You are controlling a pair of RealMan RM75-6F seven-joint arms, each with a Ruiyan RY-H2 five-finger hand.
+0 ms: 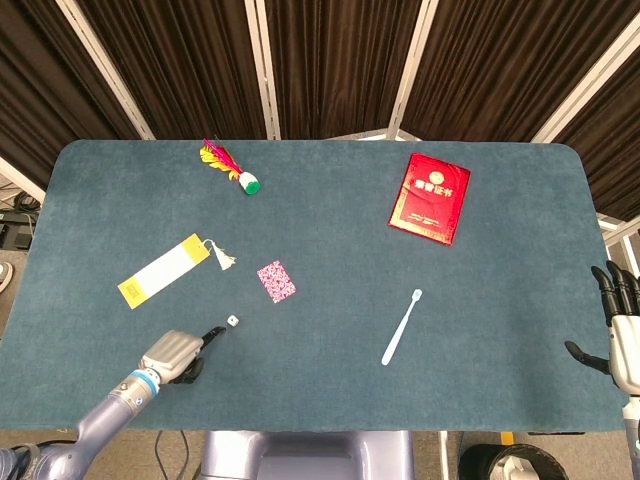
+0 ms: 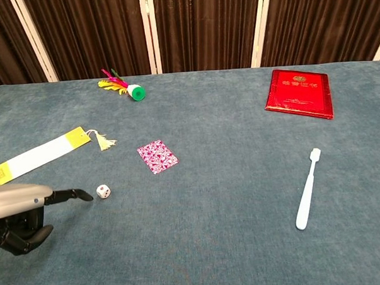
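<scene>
A small white die (image 1: 231, 321) (image 2: 103, 192) lies on the blue table (image 1: 330, 380), just below a pink patterned card (image 1: 276, 281) (image 2: 157, 156). My left hand (image 1: 175, 355) (image 2: 19, 213) is near the front left edge. One finger points toward the die, its tip a short gap away; the other fingers are curled under and hold nothing. At the table's right edge my right hand (image 1: 620, 330) is upright with fingers spread and empty; only the head view shows it.
A yellow-and-white bookmark with a tassel (image 1: 165, 270) (image 2: 36, 157) lies left of the card. A feathered shuttlecock (image 1: 232, 167) (image 2: 121, 86) sits at the back left, a red booklet (image 1: 430, 198) (image 2: 299, 93) at the back right, a white toothbrush (image 1: 401, 327) (image 2: 306, 188) right of centre.
</scene>
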